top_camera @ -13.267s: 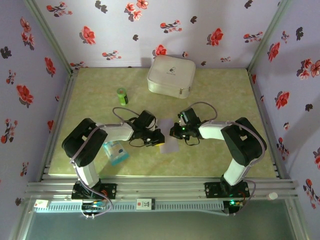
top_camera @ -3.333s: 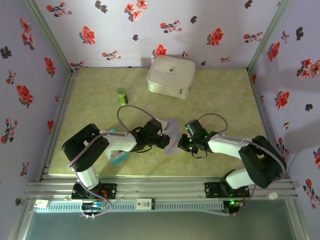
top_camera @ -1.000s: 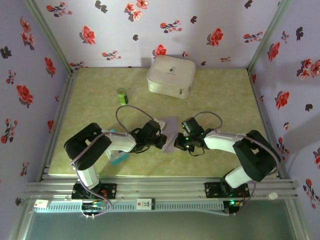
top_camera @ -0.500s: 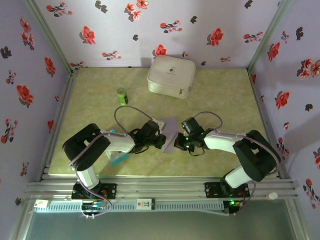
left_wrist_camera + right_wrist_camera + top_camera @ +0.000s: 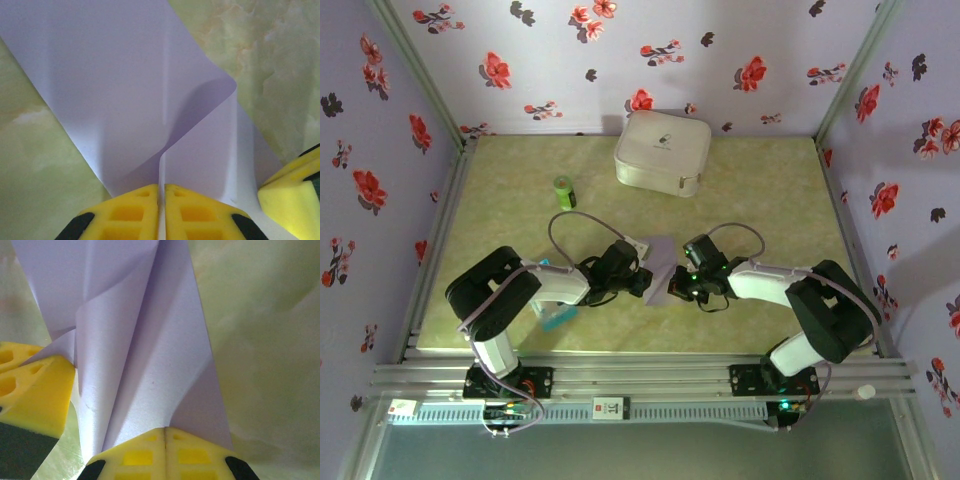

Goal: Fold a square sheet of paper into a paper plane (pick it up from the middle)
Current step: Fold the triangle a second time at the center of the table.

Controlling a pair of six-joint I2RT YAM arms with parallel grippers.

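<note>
Pinching the square sheet of paper (image 5: 115, 75) with left tool (image 5: 161, 192) and right tool (image 5: 165, 434), we are trying to crease its curled flap straight.

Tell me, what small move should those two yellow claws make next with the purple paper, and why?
Probably press down: the left gripper and right gripper both pinch the square sheet of paper, which arches up uncreased on one side; flattening it seems next.

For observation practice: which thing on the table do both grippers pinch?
The paper, clamped in the left gripper and right gripper; case, bottle and packet lie untouched.
</note>
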